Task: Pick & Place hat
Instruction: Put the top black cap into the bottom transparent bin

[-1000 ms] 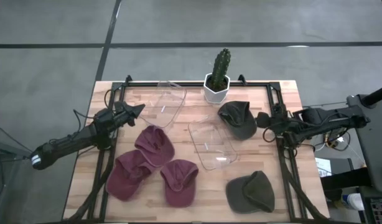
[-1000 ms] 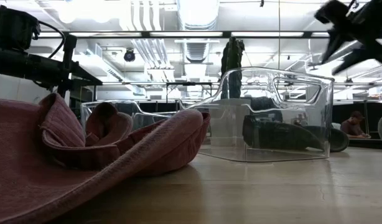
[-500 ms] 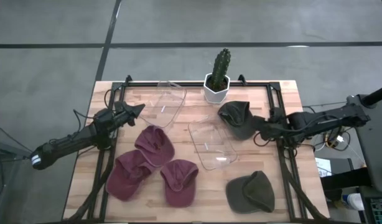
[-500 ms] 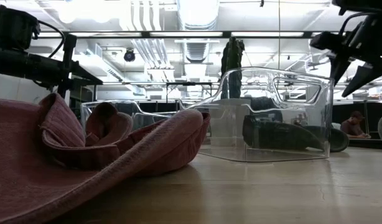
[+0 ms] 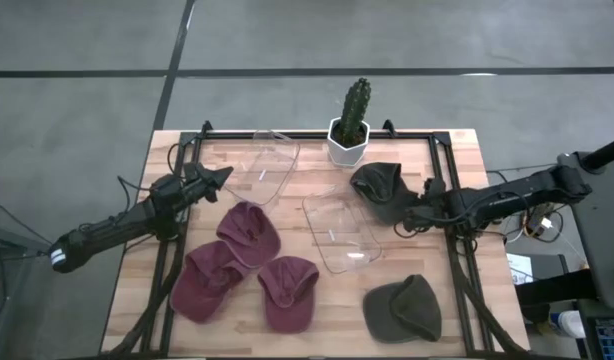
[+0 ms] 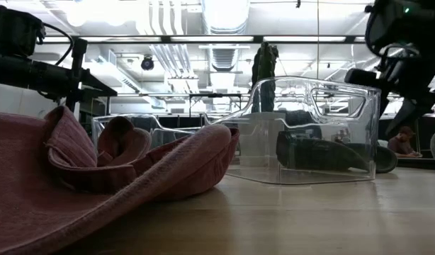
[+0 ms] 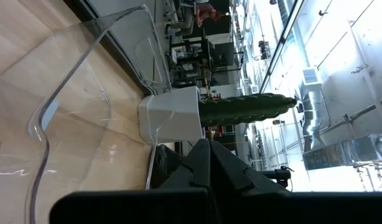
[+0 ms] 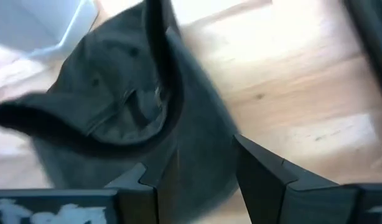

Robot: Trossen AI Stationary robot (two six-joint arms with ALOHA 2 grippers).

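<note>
Two dark green hats lie on the table's right half, one by the cactus and one near the front edge. Three maroon hats lie left of centre. My right gripper is open at the far green hat's right-near side. In the right wrist view its fingers stand on either side of that hat's edge. My left gripper is shut and waits above the left clear bin, touching nothing. In the low view the far green hat shows through a bin. My right gripper is open with its fingers low at the edge of the far green hat, coming steeply down from the table's right. I cannot tell whether either finger touches the cloth.
A second clear bin lies just left of the far green hat. A cactus in a white pot stands at the far edge, close to that hat. A black frame runs around the table, with rails down both sides.
My right gripper has moved toward the table's left and down, from beside the far green hat to its edge, staying open. The hats and bins have kept their places.
</note>
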